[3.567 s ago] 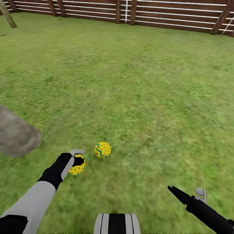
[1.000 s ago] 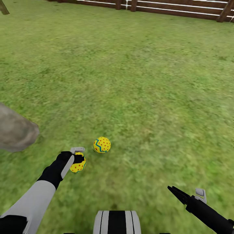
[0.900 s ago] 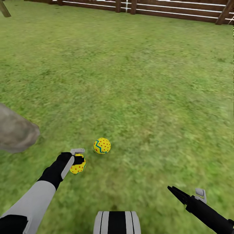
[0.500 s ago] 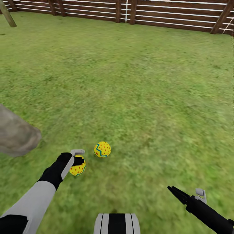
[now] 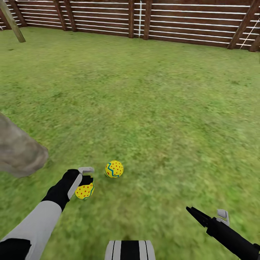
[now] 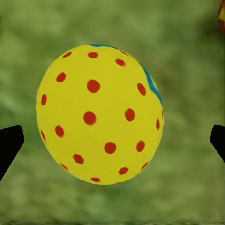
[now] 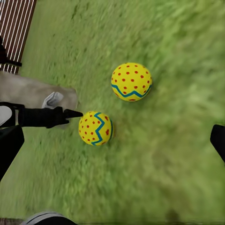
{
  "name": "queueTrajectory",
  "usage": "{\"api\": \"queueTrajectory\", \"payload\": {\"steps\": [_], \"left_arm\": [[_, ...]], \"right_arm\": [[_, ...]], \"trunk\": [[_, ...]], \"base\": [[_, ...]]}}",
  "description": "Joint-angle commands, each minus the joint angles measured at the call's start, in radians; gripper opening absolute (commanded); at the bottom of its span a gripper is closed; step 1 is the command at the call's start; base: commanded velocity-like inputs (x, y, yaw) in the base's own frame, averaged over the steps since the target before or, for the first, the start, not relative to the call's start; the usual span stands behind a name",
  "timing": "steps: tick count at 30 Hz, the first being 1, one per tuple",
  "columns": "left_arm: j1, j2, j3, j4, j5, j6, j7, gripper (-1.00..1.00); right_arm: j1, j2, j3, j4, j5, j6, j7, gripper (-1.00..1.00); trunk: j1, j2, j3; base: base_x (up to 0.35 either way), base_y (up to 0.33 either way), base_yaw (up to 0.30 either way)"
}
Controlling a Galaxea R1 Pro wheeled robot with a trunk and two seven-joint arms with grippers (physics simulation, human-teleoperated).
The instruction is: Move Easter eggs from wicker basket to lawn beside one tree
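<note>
1. Beyond the left gripper (image 5: 85,179), off to its left, stands the tree (image 5: 20,155) trunk
2. Between that gripper's parted fingertips sits a dotted egg (image 6: 99,114), apparently released onto the lawn (image 5: 162,119)
3. Just right of it lies the zigzag egg (image 5: 114,169)
4. Far right, the right gripper (image 5: 207,215) hangs open and empty, farther from both eggs

green lawn (image 5: 162,119), two eggs (image 5: 114,169)
</note>
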Motion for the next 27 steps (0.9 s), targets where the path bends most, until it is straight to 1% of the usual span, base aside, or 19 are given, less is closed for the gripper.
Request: {"api": "queueTrajectory", "payload": {"steps": [1,9,12,27], "left_arm": [[0.0,0.001,-0.005,-0.001,0.011,0.003,0.009,1.0],[0.0,0.001,-0.007,-0.001,0.01,0.003,0.009,1.0],[0.0,0.001,-0.007,-0.001,0.01,0.003,0.01,1.0],[0.0,0.001,-0.009,-0.002,0.009,0.001,0.011,1.0]], "right_arm": [[0.0,0.0,-0.001,0.0,-0.004,0.007,0.001,1.0],[0.0,0.0,-0.001,0.0,-0.003,0.007,0.001,1.0],[0.0,0.0,-0.001,0.0,0.001,0.007,0.001,1.0],[0.0,0.0,-0.001,0.0,0.004,0.007,0.0,1.0]], "trunk": [[-0.001,0.0,0.003],[-0.005,0.002,0.034],[-0.006,0.003,0.046],[-0.013,0.006,0.104]], "base": [[-0.311,0.0,0.0],[-0.339,0.0,0.0],[-0.248,0.0,0.0],[-0.016,0.0,0.0]]}}
